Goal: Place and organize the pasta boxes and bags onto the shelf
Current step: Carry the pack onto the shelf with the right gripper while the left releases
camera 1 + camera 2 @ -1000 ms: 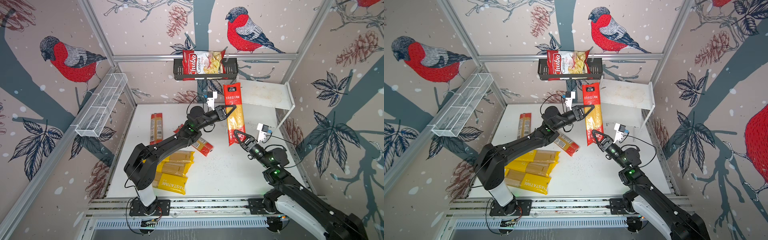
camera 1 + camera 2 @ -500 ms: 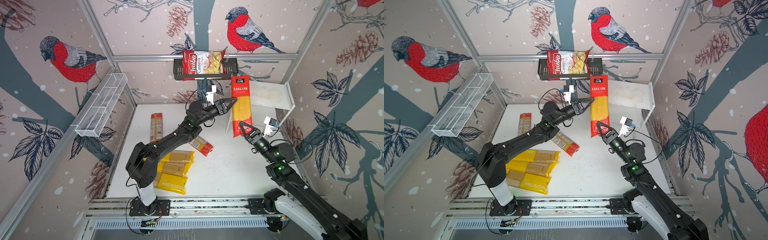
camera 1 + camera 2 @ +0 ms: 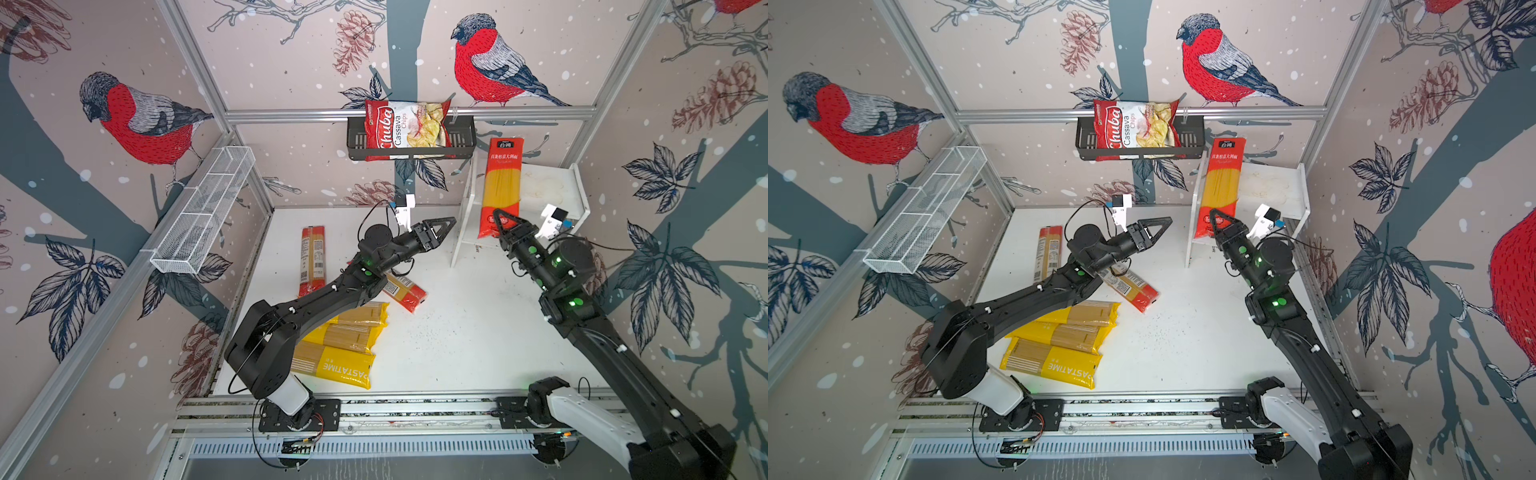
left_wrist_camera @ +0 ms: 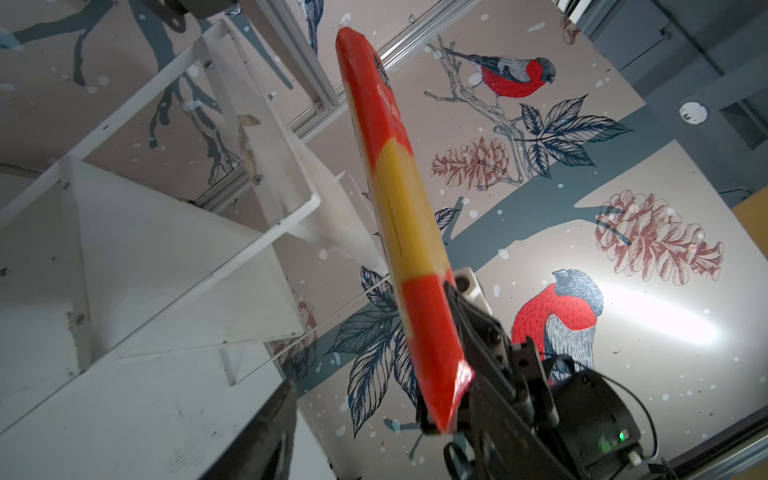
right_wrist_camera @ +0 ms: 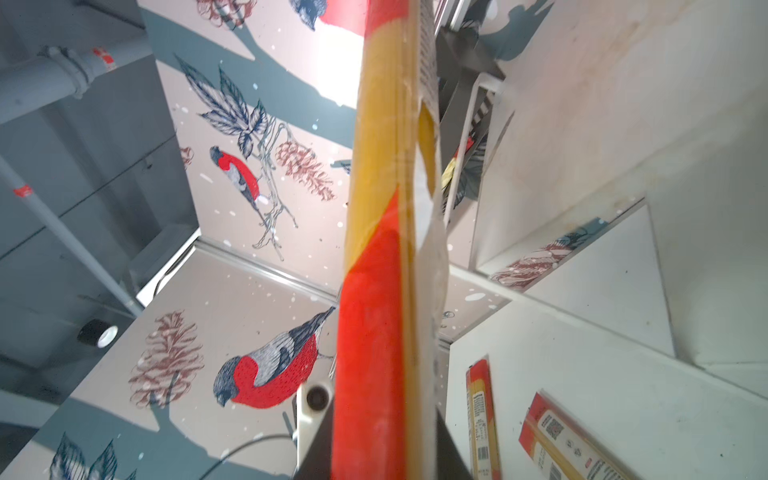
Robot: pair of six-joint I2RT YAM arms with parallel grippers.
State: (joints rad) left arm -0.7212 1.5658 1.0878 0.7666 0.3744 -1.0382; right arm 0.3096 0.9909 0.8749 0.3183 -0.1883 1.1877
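My right gripper [image 3: 500,217] [image 3: 1216,215] [image 5: 382,457] is shut on the lower end of a red pasta packet with a clear middle [image 3: 500,187] [image 3: 1222,183] [image 4: 399,199] [image 5: 374,291]. The packet stands upright against the left edge of the white shelf [image 3: 548,187] [image 3: 1273,187] [image 4: 145,249] [image 5: 602,124]. My left gripper [image 3: 451,224] [image 3: 1167,221] is open and empty, a short way left of the packet; one of its fingers [image 4: 270,432] shows in the left wrist view. Two red packets [image 3: 312,259] [image 3: 405,289] and three yellow packets [image 3: 336,357] lie on the table.
A black wall basket [image 3: 357,145] holding a Chuba chips bag [image 3: 405,129] hangs just above and left of the held packet's top. A white wire basket [image 3: 203,212] runs along the left wall. Aluminium frame posts stand at the back corners.
My left gripper let go of the red packet, opened and drew back to the left. My right gripper carried the packet up and right, to the shelf's left edge.
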